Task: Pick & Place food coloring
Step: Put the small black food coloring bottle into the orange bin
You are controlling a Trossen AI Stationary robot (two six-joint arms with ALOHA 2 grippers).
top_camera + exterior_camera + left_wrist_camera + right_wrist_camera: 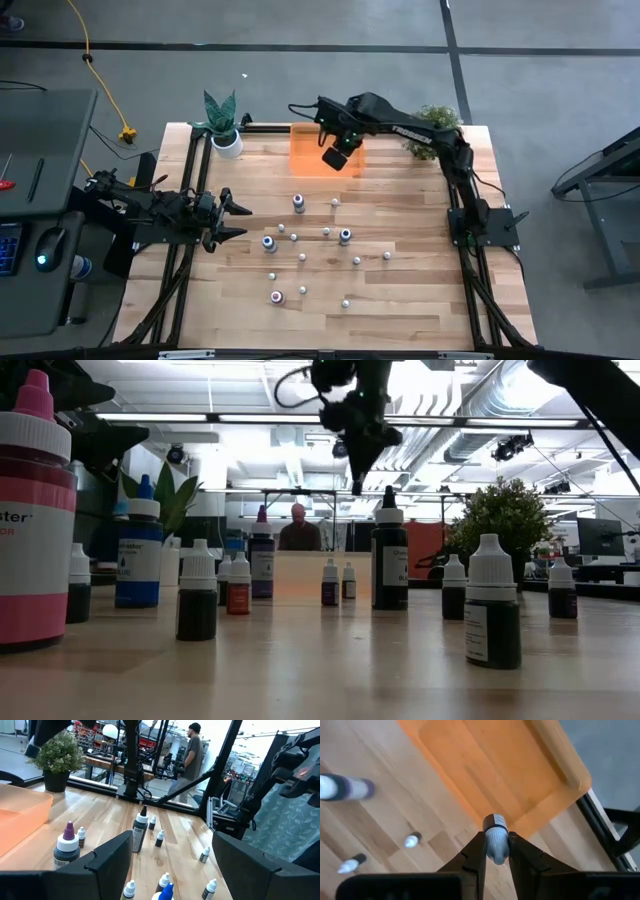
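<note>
The wooden surface (400,300) is the biggest thing here. An orange tray (312,150) sits on it at about 12 o'clock, near the far edge. The food coloring (310,245) bottles stand apart from each other around the middle of the surface. A few are bigger, like the black one with a pointed cap (389,555) and the blue one (137,545). Most are tiny, with pale caps.

The right gripper (496,851) hangs in the air over the near edge of the tray. Its fingers are squeezed on one tiny bottle (495,834). They pinch it by its pale cap. The dark body sticks out past the fingertips, so the bottle's long line runs straight out from the fingers and points down toward the tray.

This bottle looks very light and hard, like smooth plastic. I think it could slip or twist, because the cap is narrow and round. Holding it at the cap or neck, across the thin way, seems best.

The left gripper (232,219) waits at about 9 o'clock, raised over the surface. Its fingers are spread wide and hold nothing.
</note>
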